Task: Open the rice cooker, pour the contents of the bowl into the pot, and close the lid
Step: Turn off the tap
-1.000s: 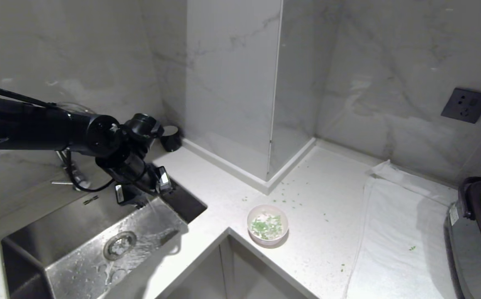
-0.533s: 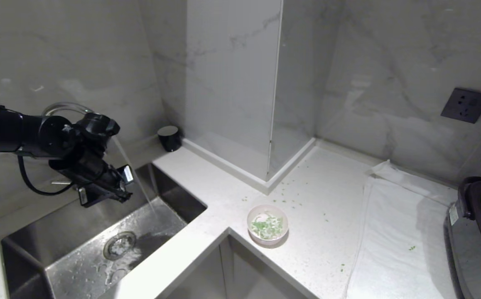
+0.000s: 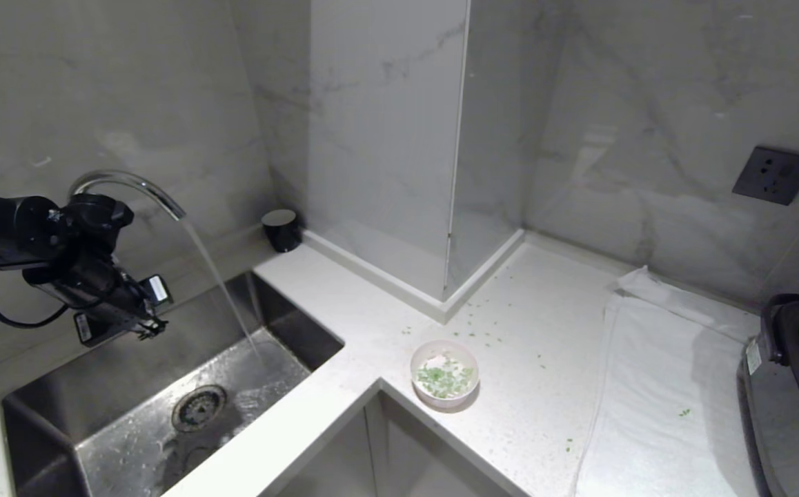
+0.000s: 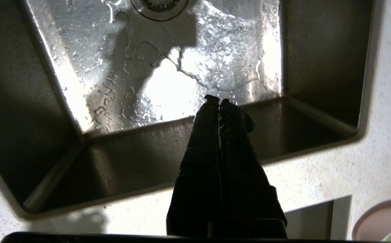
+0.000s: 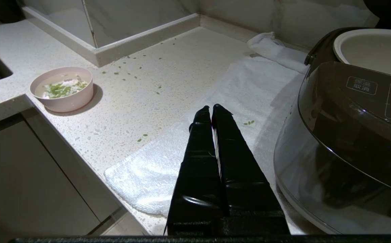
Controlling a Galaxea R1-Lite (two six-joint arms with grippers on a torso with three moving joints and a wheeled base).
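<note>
With the left tool [image 3: 143, 330] closed on nothing at the left of the frame, the bowl [image 3: 444, 373] low at centre on the wet tabletop [image 3: 344, 304] could be slid or spilled if gripped carelessly

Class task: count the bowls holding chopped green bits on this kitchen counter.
1: the pink bowl near the counter's inner corner, between sink and white towel. None others visible.

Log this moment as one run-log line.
left gripper shut, empty, over sink | tap running | bowl on counter | cooker lid open
</note>
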